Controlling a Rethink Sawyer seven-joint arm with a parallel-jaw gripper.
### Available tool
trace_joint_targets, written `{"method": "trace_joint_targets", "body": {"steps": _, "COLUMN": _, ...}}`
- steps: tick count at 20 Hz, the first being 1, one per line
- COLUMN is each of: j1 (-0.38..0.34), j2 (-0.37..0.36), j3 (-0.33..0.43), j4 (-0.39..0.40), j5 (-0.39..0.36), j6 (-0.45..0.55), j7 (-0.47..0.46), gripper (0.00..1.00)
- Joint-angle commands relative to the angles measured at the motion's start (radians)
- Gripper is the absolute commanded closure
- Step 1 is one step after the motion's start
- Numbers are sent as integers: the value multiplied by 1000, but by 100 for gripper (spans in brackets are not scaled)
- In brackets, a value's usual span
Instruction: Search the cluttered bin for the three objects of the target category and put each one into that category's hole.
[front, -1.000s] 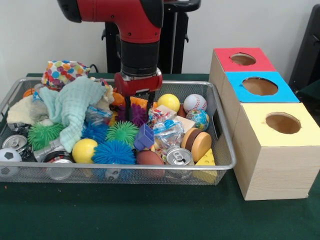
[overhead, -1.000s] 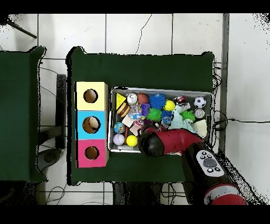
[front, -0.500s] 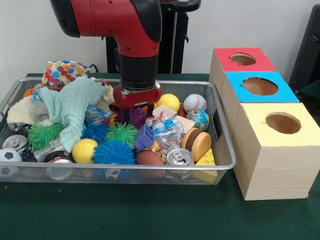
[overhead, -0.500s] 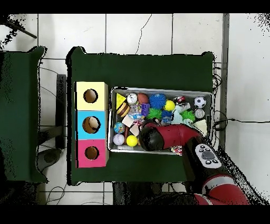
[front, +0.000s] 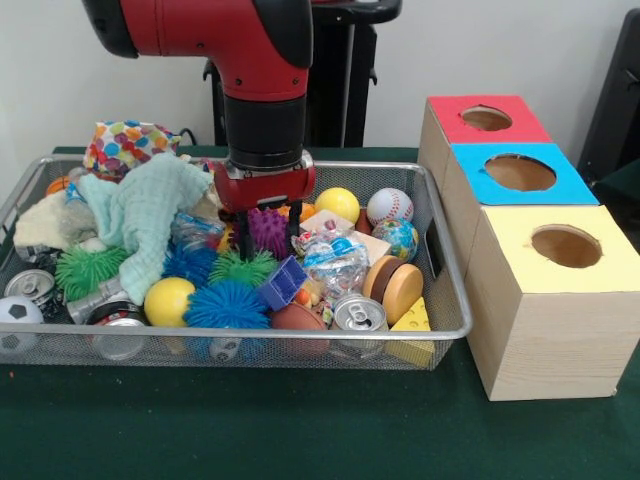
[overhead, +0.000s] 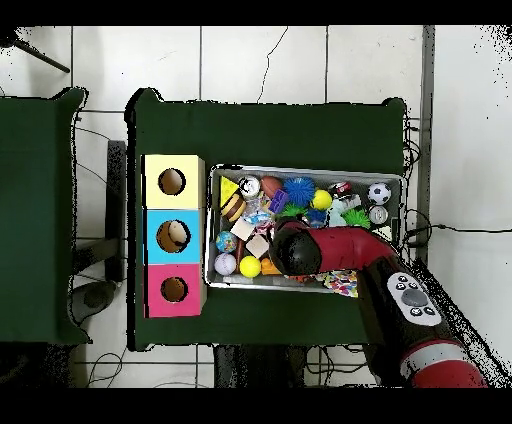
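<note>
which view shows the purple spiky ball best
The front view: the purple spiky ball sits between the fingers of the gripper, over the bin. In the overhead view the red arm hides it.

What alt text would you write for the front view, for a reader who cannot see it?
A red robot arm reaches down into a wire-mesh bin of toys, its gripper open around a purple spiky ball. Beside the bin stand three wooden boxes, the farthest with the red-topped hole.

No legible text, labels, brands or nos. on any item in either view.
</note>
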Motion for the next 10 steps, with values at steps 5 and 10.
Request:
{"method": "trace_joint_targets", "body": {"steps": 5, "j1": -20, "j2": -81, "j3": 164, "j4": -127, "j5": 117, "j6": 178, "j7": 3, "gripper": 0}}
{"method": "trace_joint_targets", "body": {"steps": 10, "j1": -6, "j2": -30, "j3": 151, "j4": -149, "j5": 80, "j6": 109, "j7": 4, "gripper": 0}}
